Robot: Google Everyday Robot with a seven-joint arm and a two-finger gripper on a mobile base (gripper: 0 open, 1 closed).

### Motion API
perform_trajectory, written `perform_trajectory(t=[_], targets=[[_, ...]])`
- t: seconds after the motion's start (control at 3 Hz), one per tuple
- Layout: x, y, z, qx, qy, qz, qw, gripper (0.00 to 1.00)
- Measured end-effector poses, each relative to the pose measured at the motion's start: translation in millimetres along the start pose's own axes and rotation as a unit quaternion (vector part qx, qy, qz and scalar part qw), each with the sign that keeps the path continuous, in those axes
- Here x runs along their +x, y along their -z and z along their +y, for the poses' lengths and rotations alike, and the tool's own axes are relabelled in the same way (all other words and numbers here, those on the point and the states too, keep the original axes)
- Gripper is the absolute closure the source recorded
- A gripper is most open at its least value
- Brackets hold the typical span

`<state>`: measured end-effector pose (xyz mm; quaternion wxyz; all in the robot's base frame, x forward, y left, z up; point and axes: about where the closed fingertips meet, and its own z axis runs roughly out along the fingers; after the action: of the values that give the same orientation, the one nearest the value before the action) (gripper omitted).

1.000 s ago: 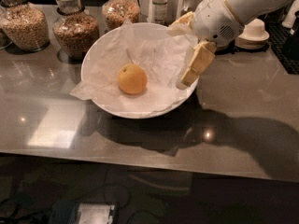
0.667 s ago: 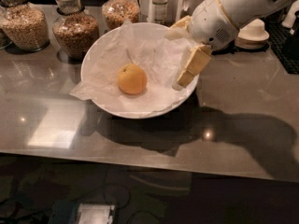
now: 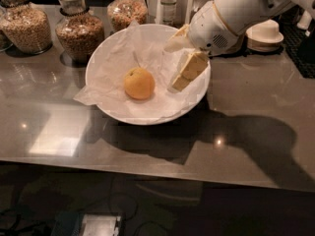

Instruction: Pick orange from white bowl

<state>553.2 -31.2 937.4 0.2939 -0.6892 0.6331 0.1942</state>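
Note:
The orange is a round yellow-orange fruit lying left of centre in the wide white bowl, on crinkled white paper. My gripper hangs over the right half of the bowl, to the right of the orange and apart from it. Its two cream fingers are spread open, both pointing down and to the left. It holds nothing. The white arm reaches in from the upper right.
Three glass jars of grains stand behind the bowl at the left. A bottle stands at the back centre. Small stacked off-white bowls sit at the back right. The grey counter's front edge runs across below.
The gripper has moved left over the bowl, closer to the orange. The orange and bowl have not moved.

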Motion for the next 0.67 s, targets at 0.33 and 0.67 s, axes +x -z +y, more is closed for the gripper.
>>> perform_trajectory(t=[0.33, 0.67], targets=[[0.0, -0.1, 0.0, 0.000, 0.000, 0.000, 1.0000, 0.25], [-0.5, -4.1, 0.1, -0.003, -0.001, 0.003, 1.0000, 0.35]])
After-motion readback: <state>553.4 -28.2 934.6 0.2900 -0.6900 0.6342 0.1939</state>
